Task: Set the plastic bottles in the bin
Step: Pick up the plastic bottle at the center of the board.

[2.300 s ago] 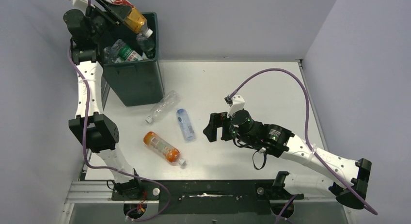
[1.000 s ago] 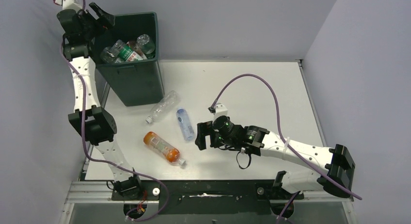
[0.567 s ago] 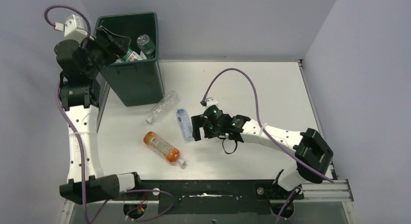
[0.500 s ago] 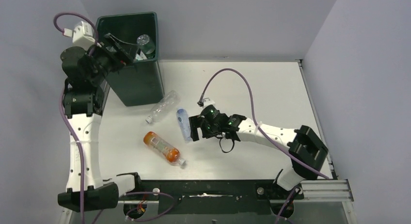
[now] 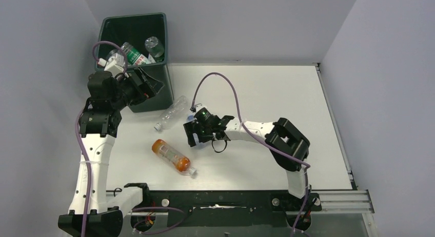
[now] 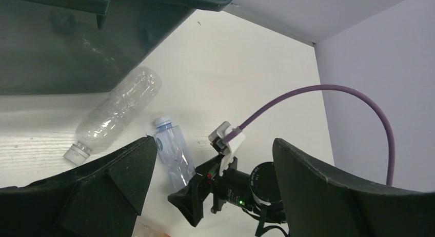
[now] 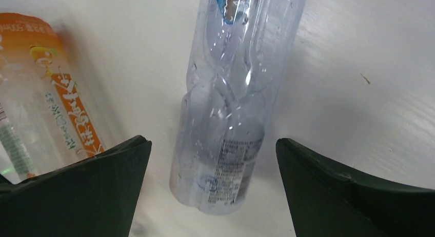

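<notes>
Right gripper (image 7: 209, 144) spread wide astride the blue-capped bottle (image 6: 173, 154); looks light, slick, crushable, so pinch mid-body, gently.

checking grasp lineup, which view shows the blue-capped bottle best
Right wrist: the bottle fills the frame between open fingers. Left wrist shows its cap end; from above the right gripper mostly covers it.

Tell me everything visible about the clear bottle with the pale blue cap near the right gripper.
The blue-capped bottle is clear, thin plastic with a small printed label near its base and looks empty. It lies on its side on the white table, between the open fingers of the right gripper, which do not touch it.
</notes>
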`<state>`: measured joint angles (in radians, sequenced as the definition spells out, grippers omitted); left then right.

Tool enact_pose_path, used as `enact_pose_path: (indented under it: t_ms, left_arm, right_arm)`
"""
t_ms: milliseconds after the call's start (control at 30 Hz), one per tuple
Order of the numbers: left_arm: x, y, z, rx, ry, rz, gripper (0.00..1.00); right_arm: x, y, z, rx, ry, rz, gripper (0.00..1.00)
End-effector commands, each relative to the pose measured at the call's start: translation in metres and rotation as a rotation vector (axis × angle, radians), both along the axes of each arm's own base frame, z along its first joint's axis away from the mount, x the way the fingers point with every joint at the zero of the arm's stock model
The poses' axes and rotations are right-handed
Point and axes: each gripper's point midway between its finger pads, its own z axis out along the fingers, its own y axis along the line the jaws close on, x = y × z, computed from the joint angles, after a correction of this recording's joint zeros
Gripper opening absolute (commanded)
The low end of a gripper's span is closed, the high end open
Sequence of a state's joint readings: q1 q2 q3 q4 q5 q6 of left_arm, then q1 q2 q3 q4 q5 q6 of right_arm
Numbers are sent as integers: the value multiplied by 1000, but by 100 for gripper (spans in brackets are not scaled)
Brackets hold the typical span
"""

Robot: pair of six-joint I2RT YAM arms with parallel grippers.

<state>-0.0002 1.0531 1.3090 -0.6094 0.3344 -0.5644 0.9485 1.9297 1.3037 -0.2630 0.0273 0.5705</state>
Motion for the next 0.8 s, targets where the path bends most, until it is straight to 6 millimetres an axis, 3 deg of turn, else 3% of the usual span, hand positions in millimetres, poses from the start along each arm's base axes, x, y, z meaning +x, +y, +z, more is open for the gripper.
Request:
enact_pose_path:
  t_ms: [0, 133, 400, 633, 767]
  left_arm:
    - [-7, -5, 11, 4, -47, -27, 84]
    - [-4, -5, 13, 5, -48, -27, 84]
    - [-2, -6, 8, 5, -30, -37, 84]
    - [-3, -17, -2, -15, 3, -84, 84]
    - [-3, -32, -21, -61, 57, -151, 84]
  right_arm:
    - [17, 19, 9, 28, -37, 29, 100]
    - [18, 19, -2, -2, -22, 34, 92]
    - [17, 13, 8, 16, -36, 12, 49]
    - [3, -8, 38, 44, -78, -38, 46]
    - [-15, -26, 57, 81, -99, -80, 46]
